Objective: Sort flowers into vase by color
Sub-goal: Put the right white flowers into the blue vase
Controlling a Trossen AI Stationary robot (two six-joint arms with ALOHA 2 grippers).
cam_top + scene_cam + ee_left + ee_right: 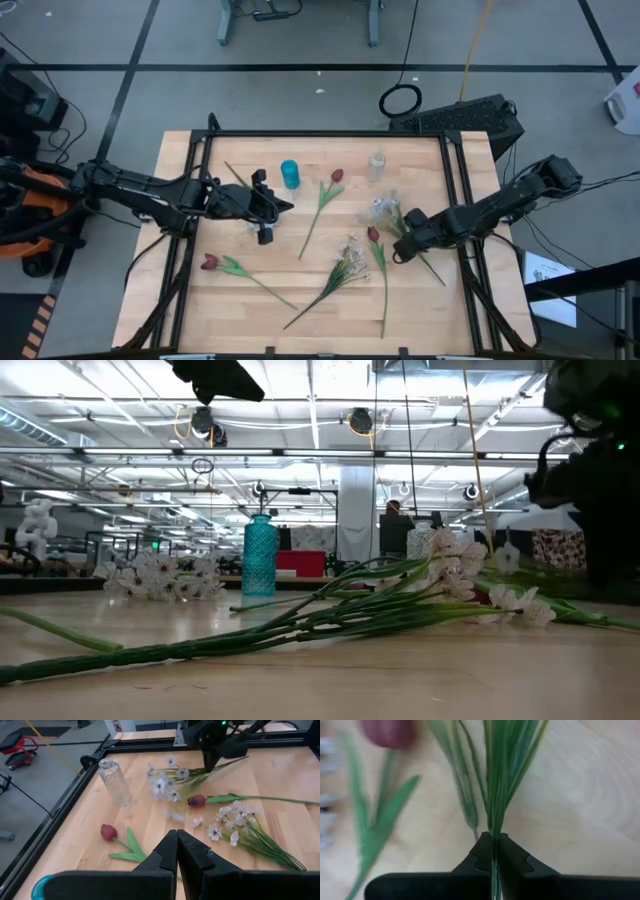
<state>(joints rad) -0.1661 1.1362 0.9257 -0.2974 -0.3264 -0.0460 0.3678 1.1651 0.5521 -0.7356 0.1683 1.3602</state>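
Pinching green stems of white spray point(385, 208), right gripper point(494, 851) closed on them near table's right side; red tulip point(387, 732) just beside. Left gripper point(177, 851) closed, empty, blue vase point(290, 174) near.

My two arms are dark, almost black, made of long parts joined together. My left arm has orange near its base and black cables beside it. My left tool point(177, 851) has two black fingers with pointed, slanted tips. My right tool point(495, 851) has the same black fingers, notched at the tips.
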